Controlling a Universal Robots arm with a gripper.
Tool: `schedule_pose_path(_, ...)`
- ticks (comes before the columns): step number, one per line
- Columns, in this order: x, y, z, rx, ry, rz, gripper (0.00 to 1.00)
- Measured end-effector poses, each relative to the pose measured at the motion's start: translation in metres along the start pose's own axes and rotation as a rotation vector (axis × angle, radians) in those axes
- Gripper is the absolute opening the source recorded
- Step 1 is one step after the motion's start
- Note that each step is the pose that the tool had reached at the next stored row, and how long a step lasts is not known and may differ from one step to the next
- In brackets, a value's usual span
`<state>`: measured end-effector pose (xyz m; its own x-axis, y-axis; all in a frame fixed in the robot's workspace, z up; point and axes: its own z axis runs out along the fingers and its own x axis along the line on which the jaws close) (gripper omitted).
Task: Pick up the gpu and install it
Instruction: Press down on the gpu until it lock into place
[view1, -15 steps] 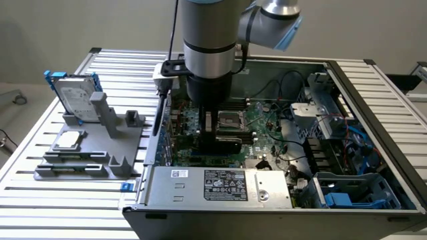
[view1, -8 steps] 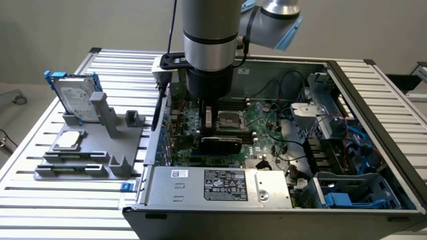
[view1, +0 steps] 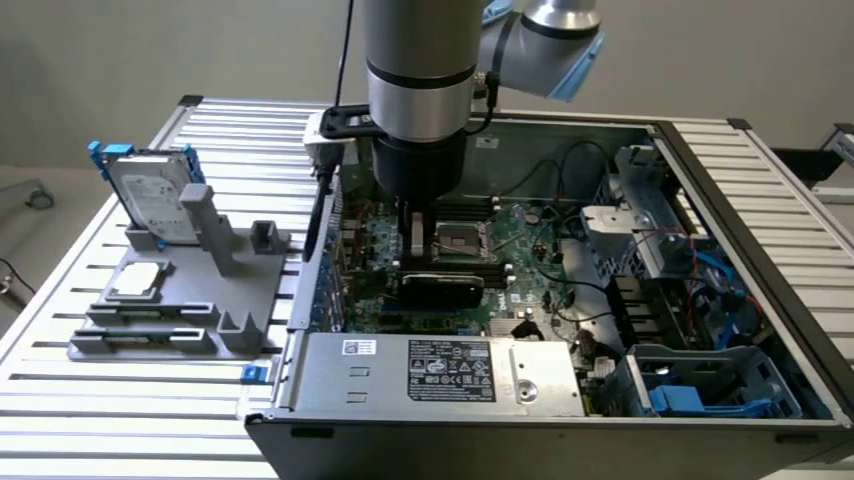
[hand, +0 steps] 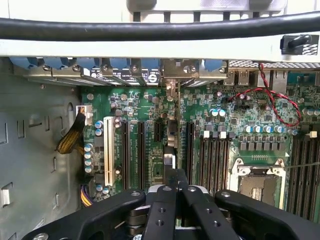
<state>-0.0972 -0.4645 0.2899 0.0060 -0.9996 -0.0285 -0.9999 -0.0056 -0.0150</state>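
1. The hand (view1: 430, 266) is shut on nothing just above the gpu, which sits on the motherboard (view1: 534, 240), at six o'clock from the CPU socket (view1: 461, 238) in the exterior view.
2. I reckon any tilt is risking a missed slot or scraped neighbouring parts.

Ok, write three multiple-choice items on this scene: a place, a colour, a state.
1. Where is the gpu? A on the grey rack; B inside the case, over the motherboard; C on the power supply.
2. The upright hard drive has a frame that is: A blue; B red; C yellow.
3. The gripper is: A wide open; B shut on a cable; C shut on nothing.
1 B, its black shroud sits below the arm inside the case. 2 A, blue edges show. 3 C, the fingers meet with nothing between them.
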Motion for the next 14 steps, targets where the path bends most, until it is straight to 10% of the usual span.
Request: schedule_pose_path(14, -0.0068, 0.0001, 0.0065, 0.0009, 0.0001, 0.0, 0.11)
